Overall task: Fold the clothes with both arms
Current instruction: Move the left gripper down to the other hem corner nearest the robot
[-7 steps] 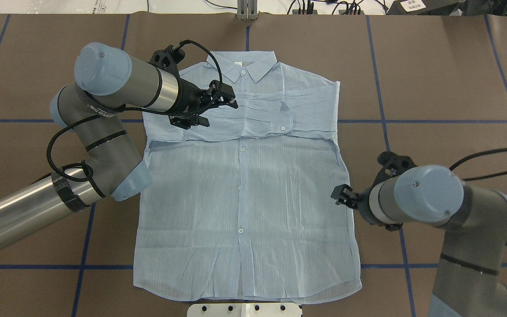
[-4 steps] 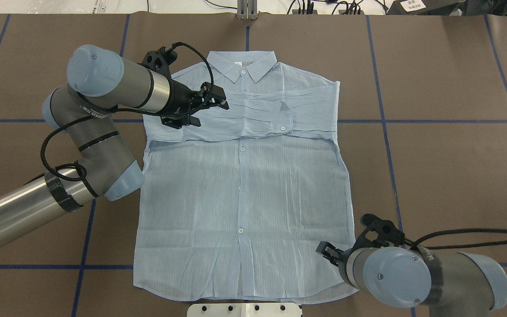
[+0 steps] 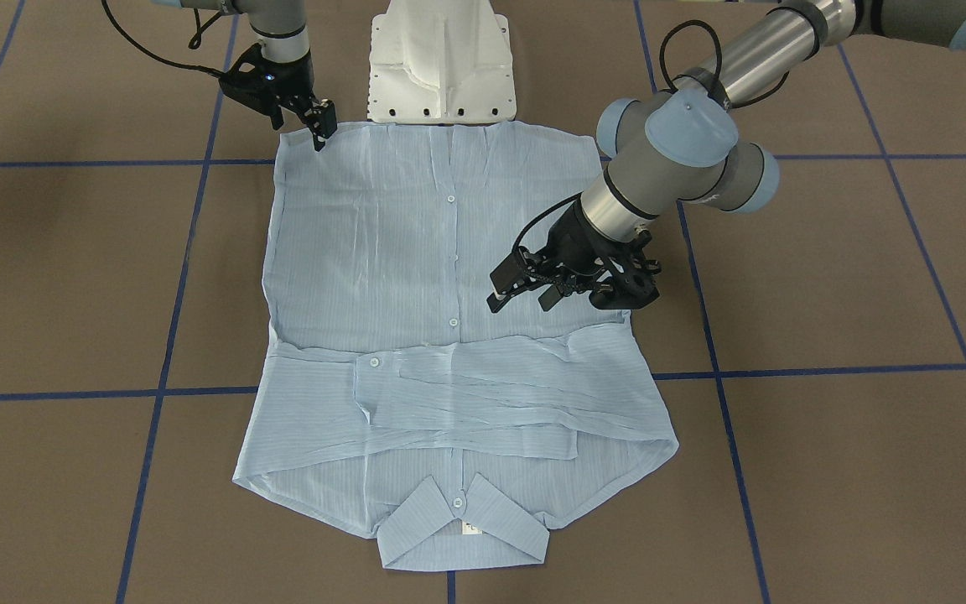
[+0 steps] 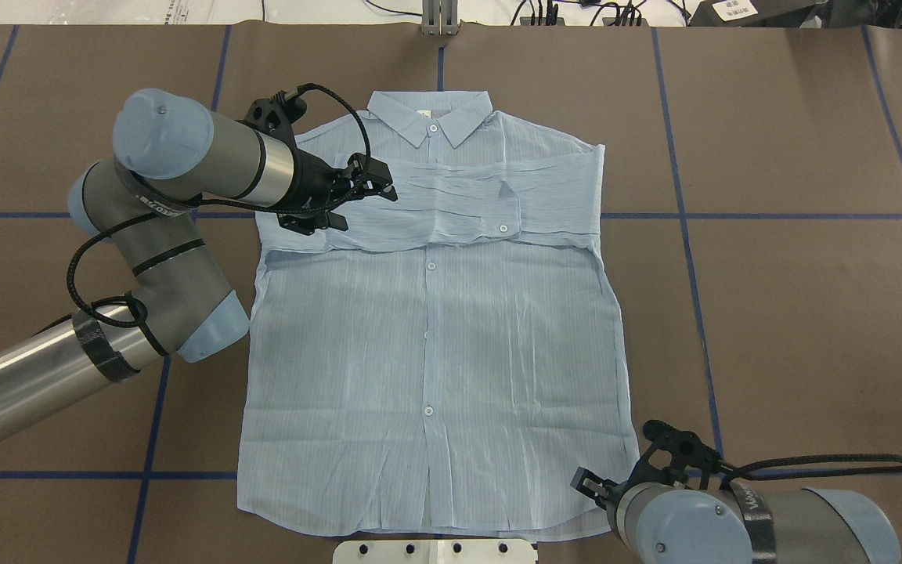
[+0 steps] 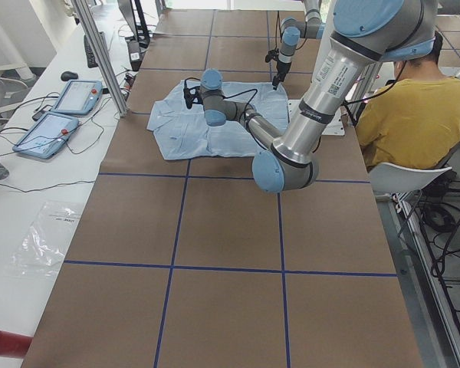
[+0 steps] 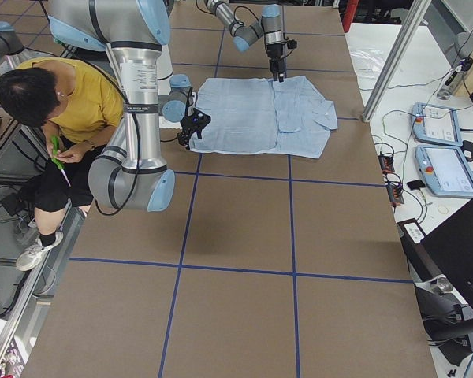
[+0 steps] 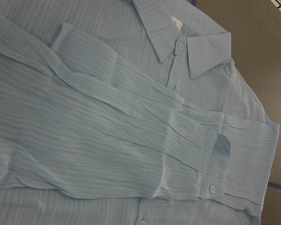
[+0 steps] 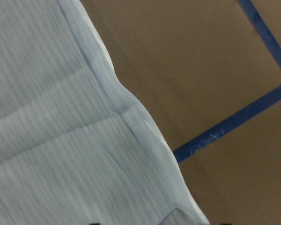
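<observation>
The light-blue striped shirt [image 4: 427,352] lies flat and buttoned on the brown table, collar away from me, with both sleeves folded across the chest [image 3: 449,394]. My left gripper [image 4: 383,182] hovers open and empty over the folded sleeve at the shirt's left chest; it also shows in the front view [image 3: 506,292]. Its wrist view shows the collar and the sleeve cuff [image 7: 210,187]. My right gripper [image 4: 588,484] is open and empty at the shirt's near right hem corner, also in the front view [image 3: 321,126]. Its wrist view shows the hem edge [image 8: 131,117].
The white pedestal base [image 3: 441,59] stands just behind the shirt's hem. Blue tape lines [image 4: 686,235] cross the brown table cover. A person in yellow [image 5: 414,107] sits beside the table's robot side. Control tablets [image 5: 69,96] lie on a side bench.
My right gripper has moved from the middle of the shirt's right edge down to its near hem corner. My left gripper has drawn back a little to the left over the folded sleeve.
</observation>
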